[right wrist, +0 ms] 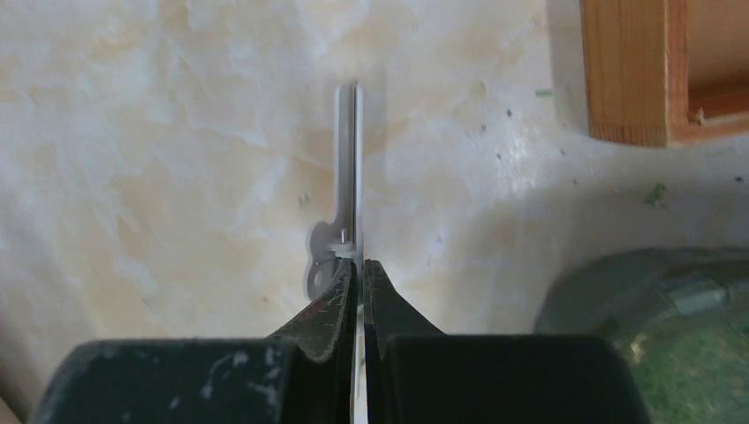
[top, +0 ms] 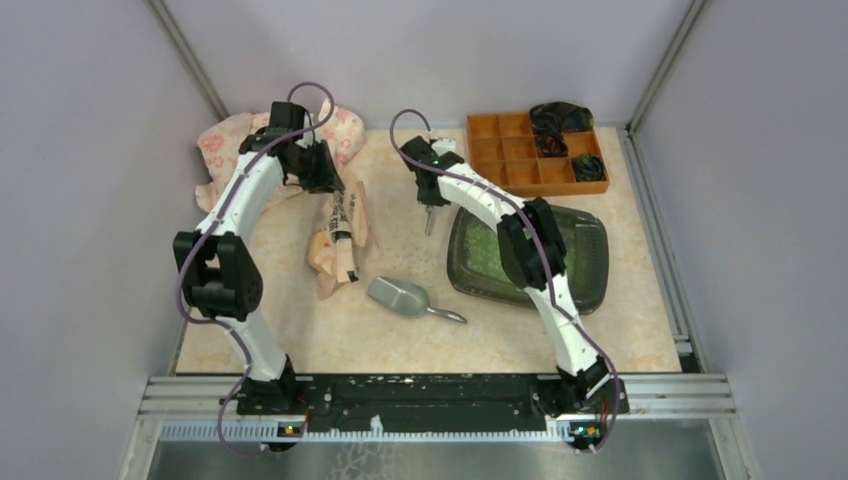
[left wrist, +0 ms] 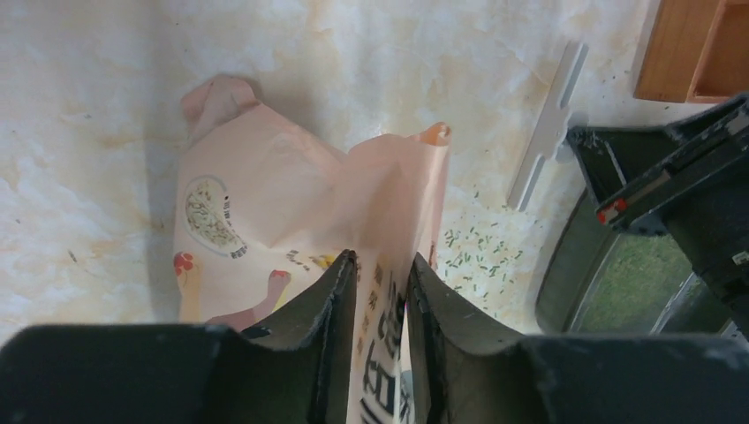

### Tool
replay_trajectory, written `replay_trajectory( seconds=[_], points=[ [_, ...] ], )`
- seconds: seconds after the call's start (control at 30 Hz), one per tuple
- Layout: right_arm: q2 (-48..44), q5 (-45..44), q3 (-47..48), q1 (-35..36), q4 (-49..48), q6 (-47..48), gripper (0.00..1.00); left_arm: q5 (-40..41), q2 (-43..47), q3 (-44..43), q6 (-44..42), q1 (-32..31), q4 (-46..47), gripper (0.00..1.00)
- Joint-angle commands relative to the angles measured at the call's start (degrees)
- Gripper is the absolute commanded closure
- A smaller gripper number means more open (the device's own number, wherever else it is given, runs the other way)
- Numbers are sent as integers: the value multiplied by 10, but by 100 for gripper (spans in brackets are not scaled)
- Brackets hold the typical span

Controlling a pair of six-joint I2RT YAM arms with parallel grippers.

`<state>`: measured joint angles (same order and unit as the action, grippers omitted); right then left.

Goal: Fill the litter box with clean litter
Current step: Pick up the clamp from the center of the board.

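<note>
The dark litter box (top: 592, 262) lies at the right of the table and holds clean litter (top: 487, 252), a green grainy layer in its left part. The peach paper bag (top: 338, 238) lies left of it. My left gripper (top: 330, 185) stands over the bag's top edge (left wrist: 380, 212), jaws slightly parted with the paper between them. My right gripper (top: 430, 208) is shut on a thin white bag clip (right wrist: 347, 159), seen edge-on just above the table beside the box's left end (right wrist: 618, 283). Loose green granules (left wrist: 477, 252) are scattered on the table by the bag.
A grey metal scoop (top: 402, 297) lies in front of the bag. An orange compartmented organiser (top: 520, 150) with black items stands at the back right. A pink patterned cloth (top: 225, 145) is bunched at the back left. Walls close in on three sides.
</note>
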<state>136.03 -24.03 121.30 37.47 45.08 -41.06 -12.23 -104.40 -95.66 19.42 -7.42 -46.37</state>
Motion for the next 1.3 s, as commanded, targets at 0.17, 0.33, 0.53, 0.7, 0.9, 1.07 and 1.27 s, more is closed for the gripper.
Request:
replay_trajectory(
  seconds=[0.17, 0.33, 0.53, 0.7, 0.9, 1.07, 1.27],
  points=[
    [-180, 51, -101, 20, -73, 81, 100, -8, 8, -83, 0, 3, -25, 45],
    [-282, 100, -176, 21, -143, 112, 100, -2, 29, -123, 15, 4, -48, 41],
    [-418, 249, -294, 21, -274, 139, 100, -92, 115, -72, 45, 21, -16, 27],
    [-521, 374, -391, 0, -363, 130, 100, -260, 217, 62, 105, 40, 102, 33],
    [-587, 598, -514, -69, -560, -42, 100, -462, 373, 358, 334, 40, 605, 40],
    [-576, 696, -571, -74, -757, -197, 100, -492, 402, 404, 376, 34, 709, 26],
    [-537, 728, -599, -65, -924, -320, 100, -499, 404, 427, 412, 26, 790, 18]
  ],
)
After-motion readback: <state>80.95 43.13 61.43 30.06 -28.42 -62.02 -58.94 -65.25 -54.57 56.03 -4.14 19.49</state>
